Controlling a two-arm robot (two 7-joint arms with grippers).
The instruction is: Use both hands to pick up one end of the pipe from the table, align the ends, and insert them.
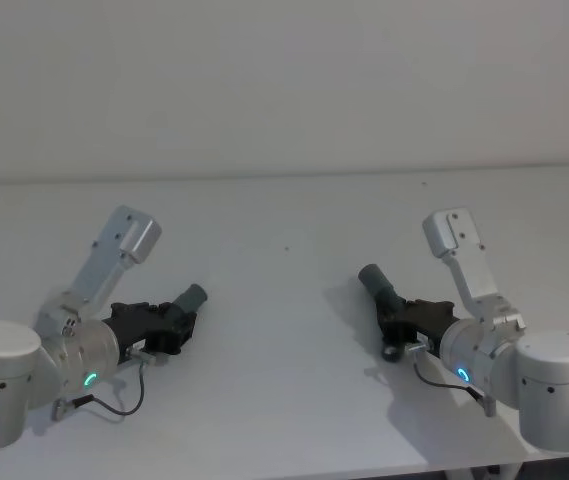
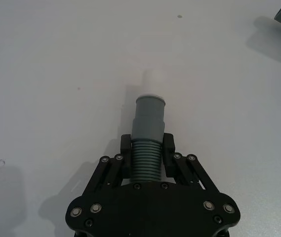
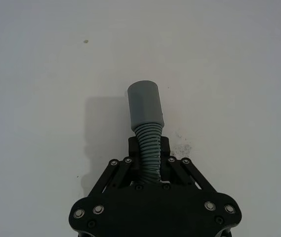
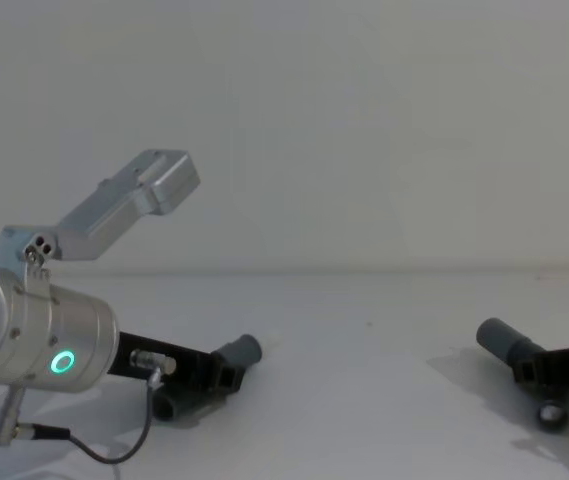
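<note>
Nearest the robot, two silver wrists lie low over the table (image 1: 284, 400), one at each side, each with one lit ring. Just beyond them are two pincers. The left pincer (image 2: 147, 145) is clamped on the ribbed part of the left pipe piece (image 2: 149, 121). The right pincer (image 3: 148, 146) is clamped the same way on the right pipe piece (image 3: 144, 103). There are two pipe pieces in all, one per pincer, well apart across the middle of the table. Each is held low; I cannot tell whether the lower ends touch the table. The left piece ends in a cuff with a whitish tip (image 2: 150, 98), which points far and to the right. The right piece ends in a plain cuff (image 3: 143, 94), which points far and to the left. So the two ends lean toward each other but are not on one line. Both grips look settled, so I judge the step in hand to be bringing the ends together. To do it well, both pieces should be raised clear of the table first. The wrists should then turn until the two cuffs face each other squarely at one height. After that the whitish tip should be pushed slowly and straight into the plain cuff. The ribbed parts will likely bend under a crooked push, so the approach should stay straight. Farthest off are the bare table and a plain wall.
</note>
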